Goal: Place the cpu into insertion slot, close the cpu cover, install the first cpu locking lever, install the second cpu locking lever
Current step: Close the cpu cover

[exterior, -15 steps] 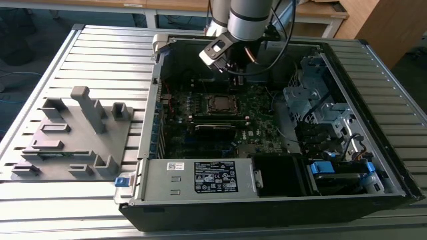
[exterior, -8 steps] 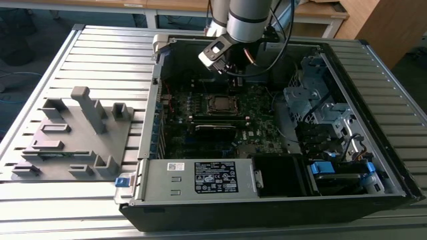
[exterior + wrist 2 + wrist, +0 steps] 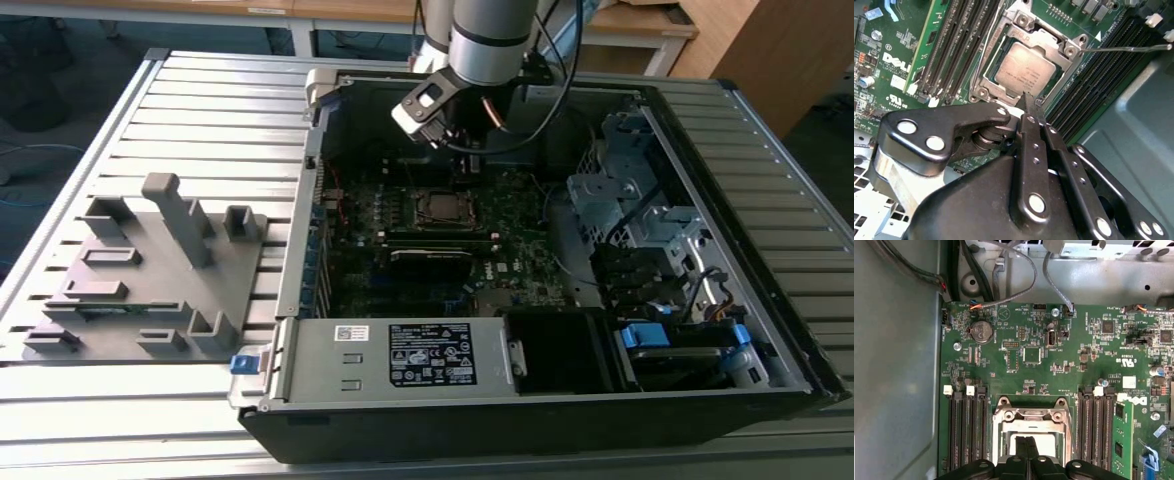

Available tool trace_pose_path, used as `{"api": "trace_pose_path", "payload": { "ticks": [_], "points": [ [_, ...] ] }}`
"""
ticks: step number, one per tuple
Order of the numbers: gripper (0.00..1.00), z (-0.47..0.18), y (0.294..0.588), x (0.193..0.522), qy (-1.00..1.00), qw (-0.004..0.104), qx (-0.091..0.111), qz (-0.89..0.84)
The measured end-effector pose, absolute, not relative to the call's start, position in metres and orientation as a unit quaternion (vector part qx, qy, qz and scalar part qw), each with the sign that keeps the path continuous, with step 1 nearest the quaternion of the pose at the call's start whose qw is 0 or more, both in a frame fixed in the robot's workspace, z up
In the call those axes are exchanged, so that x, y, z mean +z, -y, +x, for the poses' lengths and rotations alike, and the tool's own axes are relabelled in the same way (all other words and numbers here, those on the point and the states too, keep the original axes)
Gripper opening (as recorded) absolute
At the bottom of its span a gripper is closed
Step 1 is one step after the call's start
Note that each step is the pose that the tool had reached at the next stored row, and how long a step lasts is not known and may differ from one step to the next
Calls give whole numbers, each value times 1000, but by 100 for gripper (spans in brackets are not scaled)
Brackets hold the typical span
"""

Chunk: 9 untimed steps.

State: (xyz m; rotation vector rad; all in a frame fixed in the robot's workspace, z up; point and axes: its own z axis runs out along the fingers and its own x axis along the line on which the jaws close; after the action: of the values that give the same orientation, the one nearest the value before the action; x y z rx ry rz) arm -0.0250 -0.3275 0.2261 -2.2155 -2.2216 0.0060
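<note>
We see the open computer case [image 3: 747, 140] with the green motherboard [image 3: 1019, 330] inside, and over the board the gripper [image 3: 1026, 100] - its jaws are pressed together, with nothing between them. Its tip is just beside the insertion slot [image 3: 981, 90], where the cpu cover [image 3: 1051, 42] lies down over the cpu [image 3: 1021, 70] - one thin locking lever [image 3: 1124, 48] sticks out over the memory slots [image 3: 1094, 85].

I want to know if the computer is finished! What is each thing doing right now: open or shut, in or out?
cpu: seated, grey face up.
cpu cover: down, framing the cpu.
locking lever: sticking out sideways, not hooked down.
gripper: fingers shut, tip at the cpu cover's edge.
computer case: side open, insides showing.
</note>
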Motion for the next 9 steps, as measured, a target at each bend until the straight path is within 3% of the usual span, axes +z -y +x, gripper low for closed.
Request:
{"api": "trace_pose_path", "payload": {
  "ticks": [9],
  "points": [
    [10,-27,329,223,708,2,2,-706]
  ]
}}
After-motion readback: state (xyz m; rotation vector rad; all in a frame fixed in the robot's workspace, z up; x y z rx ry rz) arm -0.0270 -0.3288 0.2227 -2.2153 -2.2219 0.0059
